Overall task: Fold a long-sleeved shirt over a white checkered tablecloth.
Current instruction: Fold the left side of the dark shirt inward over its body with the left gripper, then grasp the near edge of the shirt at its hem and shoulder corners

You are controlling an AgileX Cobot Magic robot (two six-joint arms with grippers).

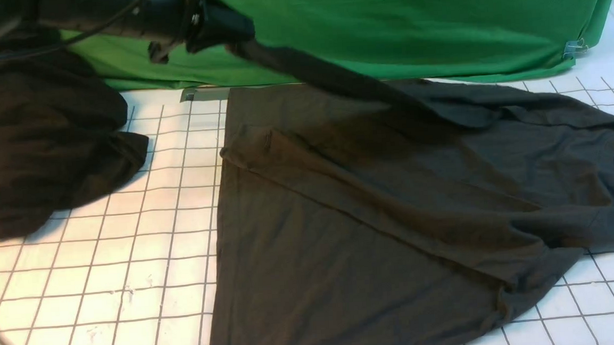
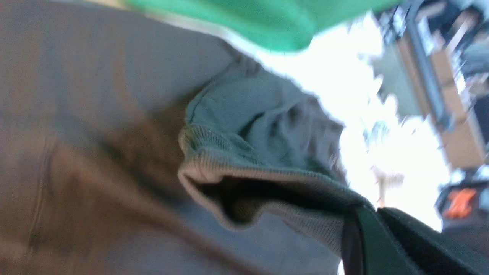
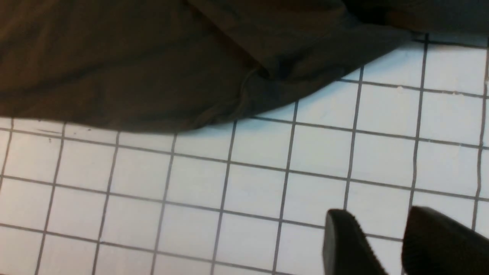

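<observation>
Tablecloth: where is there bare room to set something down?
Widest bare tablecloth: near left, between the black heap and the hem of the shirt. A smaller strip lies near right, past the shirt's edge. Centre and far left are covered.

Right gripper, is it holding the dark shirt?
No, the right gripper is open and empty above the white checkered tablecloth, clear of the long-sleeved shirt.

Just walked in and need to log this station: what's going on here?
The robot is folding the long-sleeved shirt spread on the white checkered tablecloth. Its left gripper is shut on the sleeve cuff, holding the sleeve raised above the shirt's far side. The right gripper is open and empty over bare tablecloth near the shirt's edge. Another black garment lies heaped at far left.
</observation>
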